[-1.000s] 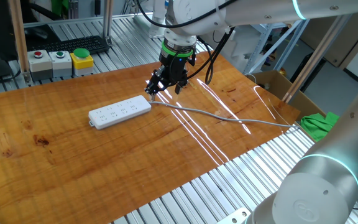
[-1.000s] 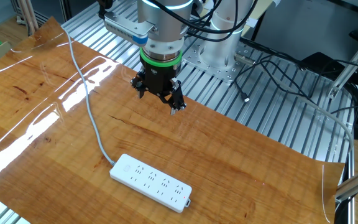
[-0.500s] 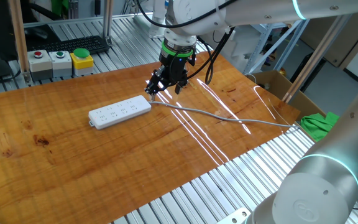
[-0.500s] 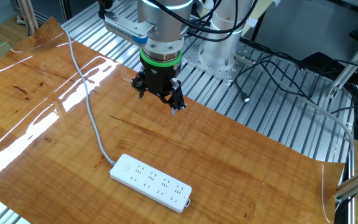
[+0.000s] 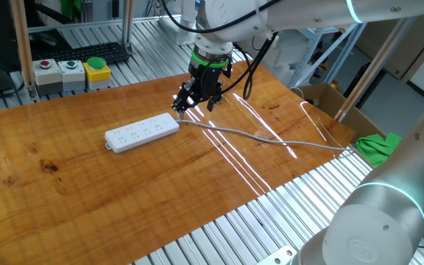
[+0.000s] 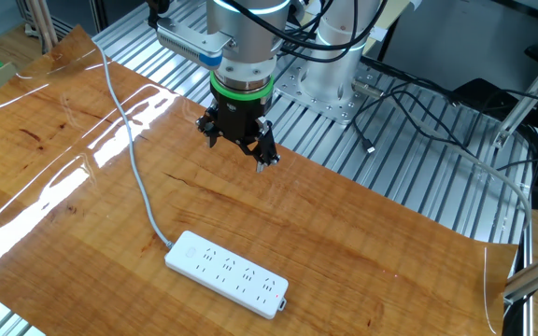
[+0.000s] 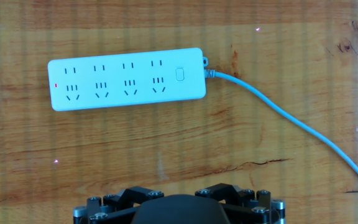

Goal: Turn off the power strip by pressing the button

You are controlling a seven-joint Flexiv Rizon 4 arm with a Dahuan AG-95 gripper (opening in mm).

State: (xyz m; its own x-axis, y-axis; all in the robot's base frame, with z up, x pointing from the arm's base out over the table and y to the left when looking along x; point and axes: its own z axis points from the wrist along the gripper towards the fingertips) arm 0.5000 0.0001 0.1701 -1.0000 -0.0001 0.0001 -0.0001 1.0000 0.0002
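Note:
The white power strip (image 5: 142, 132) lies flat on the wooden table, with its grey cable (image 5: 271, 139) running off to the right. It also shows in the other fixed view (image 6: 227, 273) and in the hand view (image 7: 127, 78). Its small white button (image 7: 179, 74) sits at the cable end, and a red light (image 7: 56, 86) glows at the opposite end. My gripper (image 5: 192, 105) hovers above the table near the strip's cable end, clear of it. In the other fixed view the gripper (image 6: 239, 149) hangs beyond the strip. That view shows its fingertips clearly.
Grey boxes with a red button (image 5: 46, 70) and a green button (image 5: 71, 68), and a yellow-housed button (image 5: 96, 68), stand at the table's far edge beside a keyboard (image 5: 94, 51). A cardboard box (image 5: 322, 99) and green cloth (image 5: 377, 147) are at the right. A second arm (image 5: 374, 221) stands at the front right.

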